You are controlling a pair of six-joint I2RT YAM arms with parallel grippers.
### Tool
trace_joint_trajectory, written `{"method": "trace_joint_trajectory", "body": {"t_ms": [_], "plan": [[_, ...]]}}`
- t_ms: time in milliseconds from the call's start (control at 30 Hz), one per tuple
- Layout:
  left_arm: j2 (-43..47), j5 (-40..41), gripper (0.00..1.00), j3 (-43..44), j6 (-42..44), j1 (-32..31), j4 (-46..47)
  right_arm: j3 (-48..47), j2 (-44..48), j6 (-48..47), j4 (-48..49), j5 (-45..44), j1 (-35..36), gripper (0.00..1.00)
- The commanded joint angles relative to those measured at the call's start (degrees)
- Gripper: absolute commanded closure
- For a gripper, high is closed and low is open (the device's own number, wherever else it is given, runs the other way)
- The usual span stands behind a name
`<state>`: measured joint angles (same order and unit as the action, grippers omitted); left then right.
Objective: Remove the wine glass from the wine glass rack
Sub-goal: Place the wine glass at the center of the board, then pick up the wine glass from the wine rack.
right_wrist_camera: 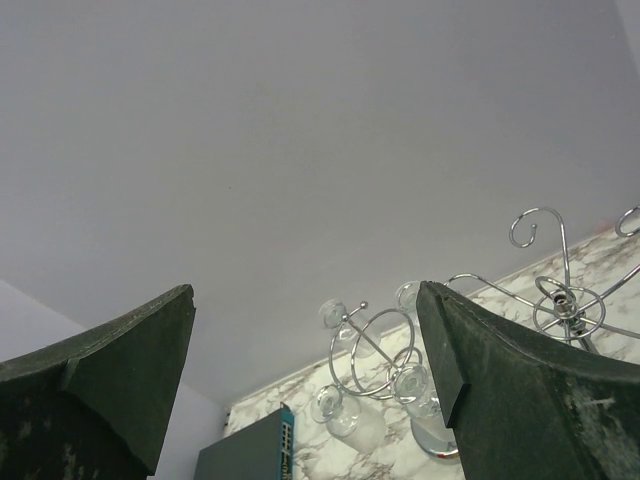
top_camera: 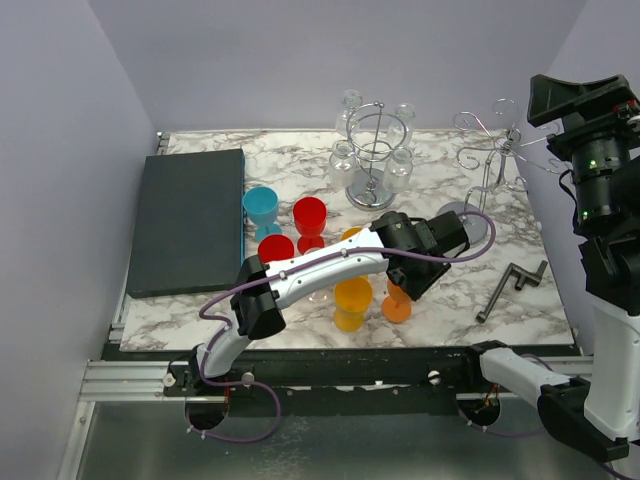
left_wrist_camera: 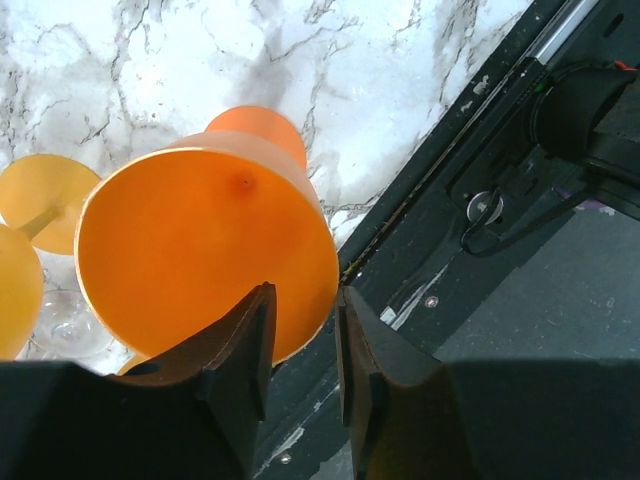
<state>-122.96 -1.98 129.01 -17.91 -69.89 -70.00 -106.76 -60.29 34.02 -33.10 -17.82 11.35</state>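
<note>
Both jaws standing apart: left gripper (left_wrist_camera: pixel 302 300) straddling orange wine glass (left_wrist_camera: pixel 200 240) rim; right gripper (right_wrist_camera: pixel 305 290) empty. I'm judging glass light, slick; stem safest.

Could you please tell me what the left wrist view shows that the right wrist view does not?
Only the left wrist view: an orange glass close up, a yellow glass's foot beside it, and the table's dark front rail. Only the right wrist view: a round wire rack hung with clear glasses, a bare curly rack, a dark board and the wall. Both: the marble tabletop.
</note>
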Motion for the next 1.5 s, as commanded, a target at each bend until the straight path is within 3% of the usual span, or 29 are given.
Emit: {"method": "trace_joint_trajectory", "body": {"t_ms": [0, 1100, 1333, 1467], "plan": [[0.85, -0.41, 0.62, 2.58, 0.05, -0.73, -0.16, -0.14, 0.34, 0.19, -0.11, -0.42, 0.24, 0.0], [12.29, 3.47, 0.31, 2.03, -3.35, -0.39, 6.12, 0.46, -0.6, 0.65, -0.92, 1.62, 0.25, 0.0], [19.32, 6.7, 0.3, -2.62, -5.76, 3.54, 10.78, 0.59, -2.69, 1.16, -0.43, 4.3, 0.17, 0.0], [25.96, 8.13, 0.3, -9.62, -7.5, 9.44, 15.61, -1.32, -6.04, 1.13, -1.33, 8.2, 0.23, 0.0]]}}
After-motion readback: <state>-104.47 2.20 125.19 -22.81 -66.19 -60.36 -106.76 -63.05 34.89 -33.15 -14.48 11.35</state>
